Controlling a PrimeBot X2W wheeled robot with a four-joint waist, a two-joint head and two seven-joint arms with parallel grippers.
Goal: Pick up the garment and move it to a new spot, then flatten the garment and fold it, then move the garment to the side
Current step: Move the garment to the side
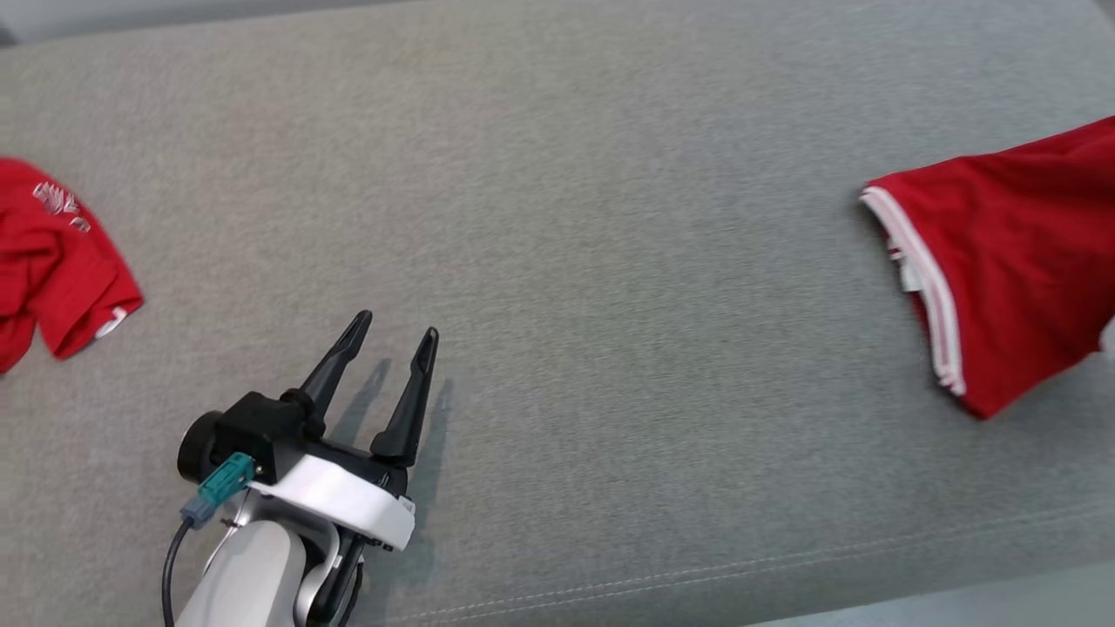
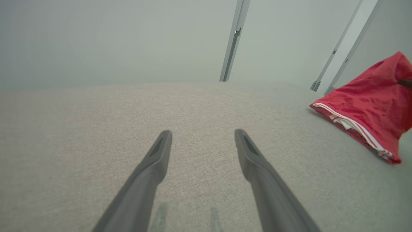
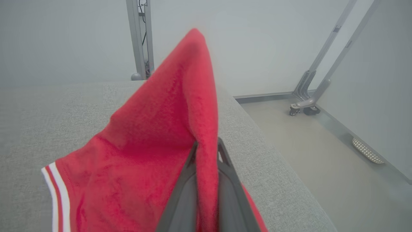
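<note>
The garment [image 1: 1010, 261] is red with a white-striped hem and lies at the right edge of the grey cushion in the head view. In the right wrist view my right gripper [image 3: 206, 146] is shut on a raised fold of the garment [image 3: 154, 145], which drapes up past the fingertips. The garment [image 2: 367, 103] also shows at the right of the left wrist view, lifted into a peak. My left gripper [image 1: 396, 335] hovers open over bare cushion at the lower left, far from the garment. In its own wrist view the left gripper [image 2: 202, 137] holds nothing.
Another red garment [image 1: 52, 261] with white print lies at the left edge of the grey cushion [image 1: 566, 218]. The cushion's front seam runs along the bottom right. Off the cushion's right side are floor and wheeled metal frame legs [image 3: 305, 106].
</note>
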